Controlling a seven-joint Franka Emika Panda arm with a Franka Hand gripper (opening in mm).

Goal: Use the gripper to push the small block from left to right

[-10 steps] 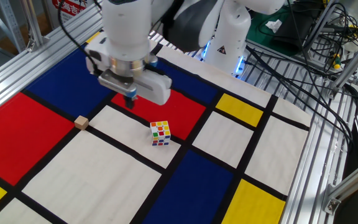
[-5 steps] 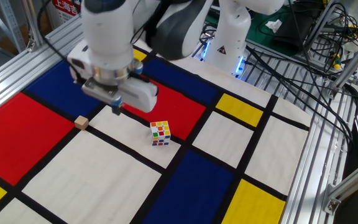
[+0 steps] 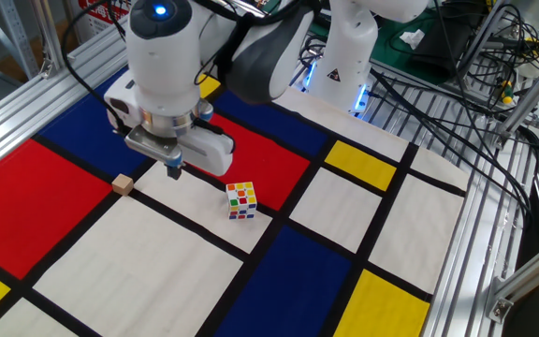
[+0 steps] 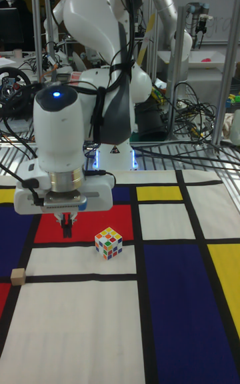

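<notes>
The small block point(image 3: 123, 184) is a tiny tan wooden cube lying on the mat at the left, beside a black line between the red and white panels; the tall fixed view shows the small block point(image 4: 18, 277) near the left edge. My gripper point(image 3: 173, 169) hangs above the mat to the right of the block, apart from it. Its dark fingertips are together with nothing between them. In the tall fixed view the gripper point(image 4: 66, 227) sits over the red panel, up and right of the block.
A multicoloured puzzle cube point(image 3: 241, 200) stands on the white panel to the right of the gripper, also seen as the cube point(image 4: 108, 243). Aluminium frame rails point(image 3: 26, 98) border the mat. Cables point(image 3: 494, 112) lie at the right.
My gripper has travelled left and slightly down toward the block's side over the last second. The block and puzzle cube have not moved.
</notes>
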